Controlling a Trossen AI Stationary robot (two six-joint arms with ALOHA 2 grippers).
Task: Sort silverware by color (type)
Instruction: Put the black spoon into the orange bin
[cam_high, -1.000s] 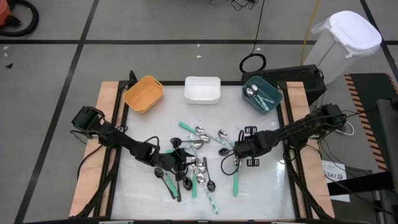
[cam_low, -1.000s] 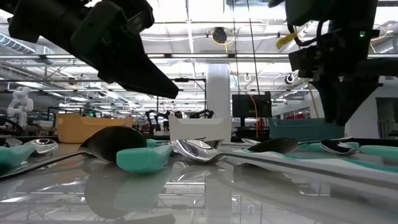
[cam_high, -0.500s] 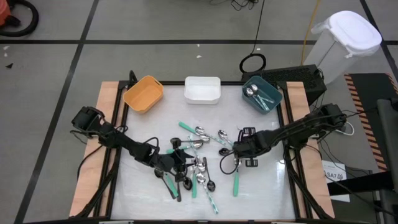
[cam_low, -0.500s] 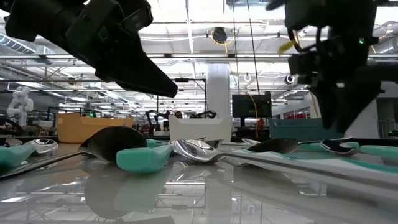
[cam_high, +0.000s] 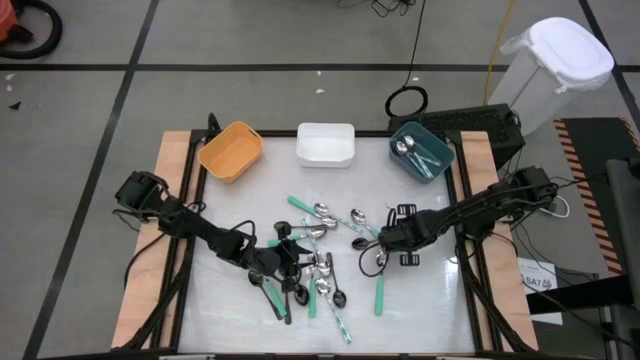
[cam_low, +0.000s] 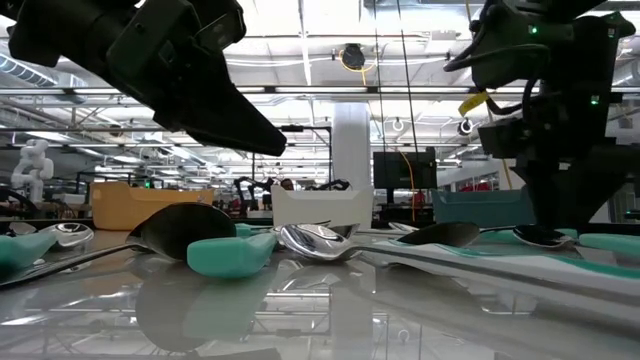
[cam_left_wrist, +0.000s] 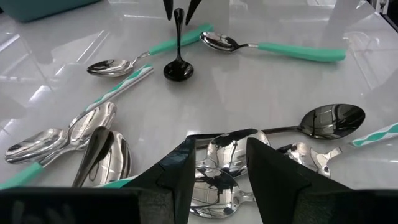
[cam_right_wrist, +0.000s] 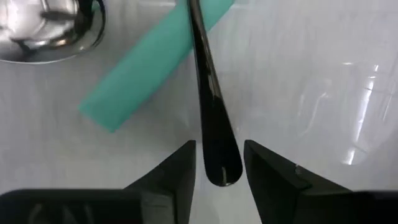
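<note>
One black-handled spoon (cam_right_wrist: 214, 124) stands tilted, handle end between right claw (cam_right_wrist: 217, 177) fingers.

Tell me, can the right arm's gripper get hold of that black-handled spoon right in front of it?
Probably yes. The right gripper already straddles the black-handled spoon, its handle end lying between the open fingers. The mint-green handle lies under it, farther along, clear of the fingers.

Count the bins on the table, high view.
3, along the far edge: orange bin far left, white bin centre, teal bin far right, holding spoons.
</note>
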